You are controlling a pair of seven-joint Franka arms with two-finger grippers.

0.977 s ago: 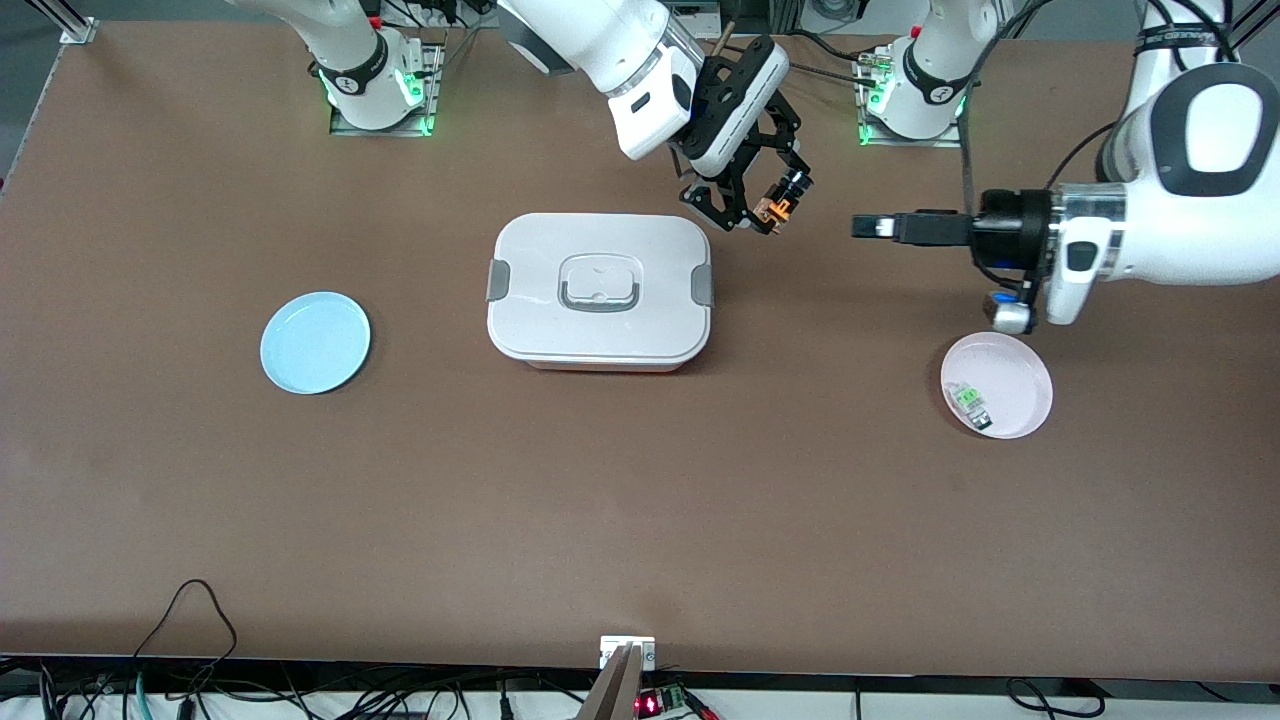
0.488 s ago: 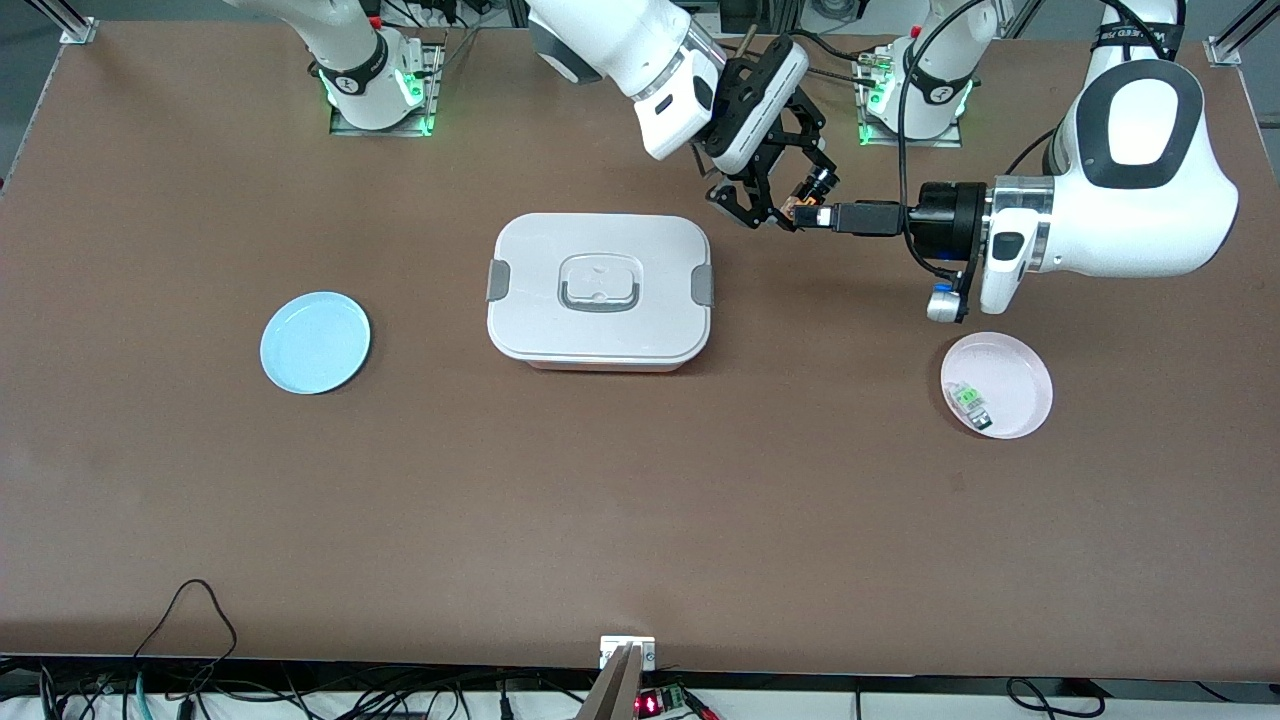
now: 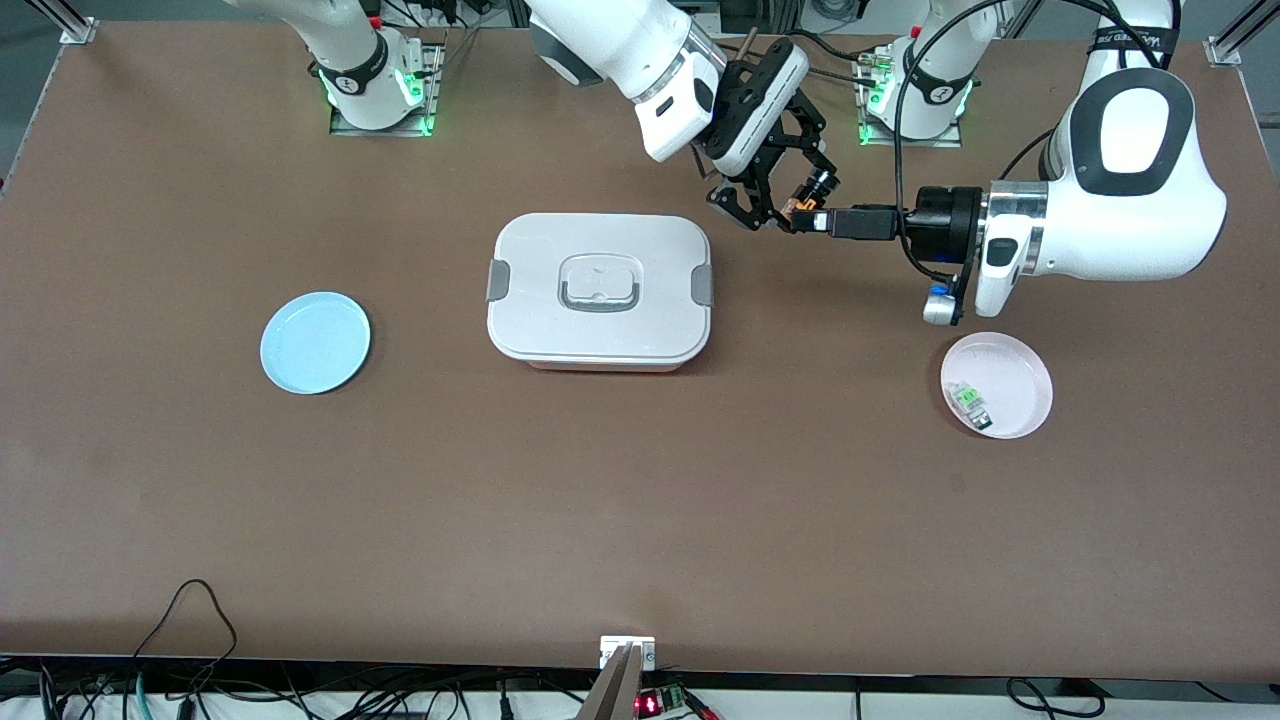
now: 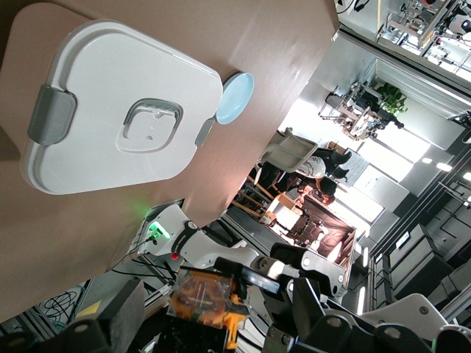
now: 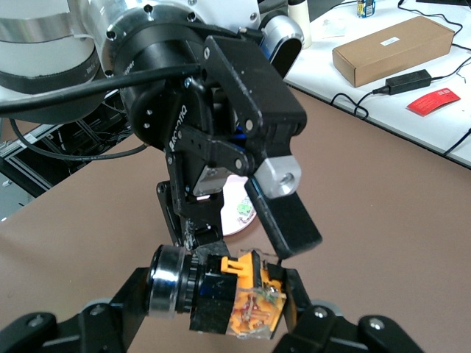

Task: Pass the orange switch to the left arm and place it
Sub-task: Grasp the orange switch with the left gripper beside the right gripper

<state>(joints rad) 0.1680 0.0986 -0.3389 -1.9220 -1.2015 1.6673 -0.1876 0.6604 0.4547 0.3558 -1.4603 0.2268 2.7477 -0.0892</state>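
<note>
1. Right gripper (image 3: 790, 205) is in the air, over bare table just past the box corner at the left arm's end; fingers clamped on the switch (image 3: 803, 200).
2. Switch sits crosswise between those fingers, black barrel one way, orange and tan end the other (clearest in the right wrist view (image 5: 221, 293)). In the left wrist view the orange end (image 4: 206, 298) shows close up.
3. Left gripper (image 3: 818, 221) comes in level from the left arm's end and meets the right gripper at the switch. Its fingers (image 5: 283, 217) are spread, one on each side of the switch's orange end, not closed on it (contact can't be told).
4. Both grippers hang over the table strip between the box and the robot bases, beside the box, not above its lid.
5. Box (image 3: 598, 290) lies flat mid-table, lid on, grey clips at both short ends, nearer the front camera than the spot under the grippers; also seen from the left wrist (image 4: 118, 103).
6. Pink plate (image 3: 1018, 375) lies toward the left arm's end, nearer the camera than the left gripper, with a small clear part with green markings (image 3: 968, 400) on it.
7. Blue plate (image 3: 315, 342) lies well apart from both grippers, toward the right arm's end (bare).
</note>
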